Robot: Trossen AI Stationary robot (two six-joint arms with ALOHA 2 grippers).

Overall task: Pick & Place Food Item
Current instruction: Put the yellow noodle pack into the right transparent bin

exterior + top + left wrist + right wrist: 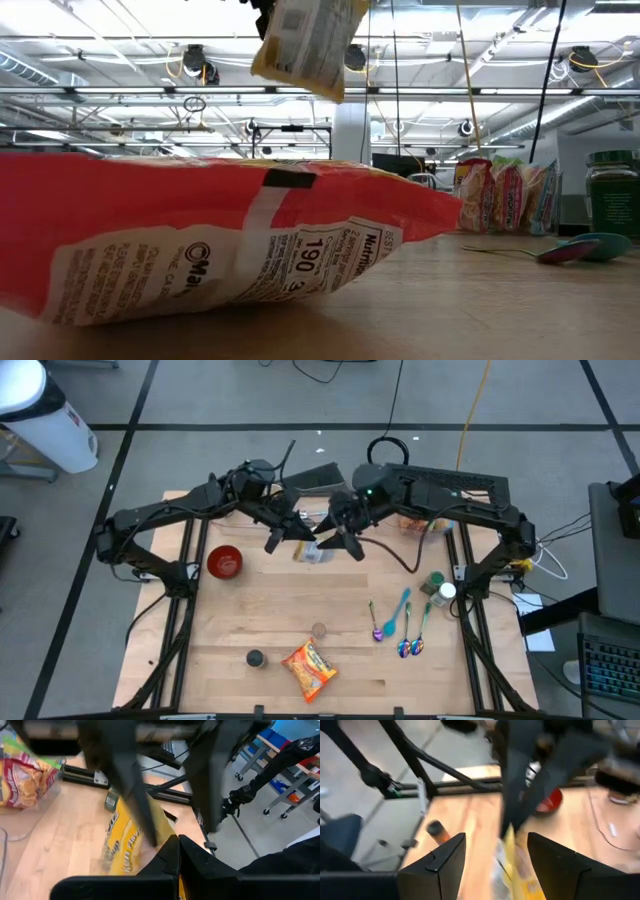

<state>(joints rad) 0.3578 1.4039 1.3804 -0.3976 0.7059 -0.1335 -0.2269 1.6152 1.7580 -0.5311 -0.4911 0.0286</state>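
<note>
- The wooden table (250, 620) stands on a grey floor.
- The left gripper (283, 536) is squeezed tight on a yellow crinkly food packet (311, 550), held up in the air above the back of the table.
- The right gripper (336, 541) has its fingers apart, one on each side of the packet.
- A red bowl (224, 562) sits nearby.
- An orange snack bag (309, 669) lies at the front.

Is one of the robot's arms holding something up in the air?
Yes. The left end effector is shut on the top edge of a yellow crinkly snack packet, which hangs above the wooden table.
</note>
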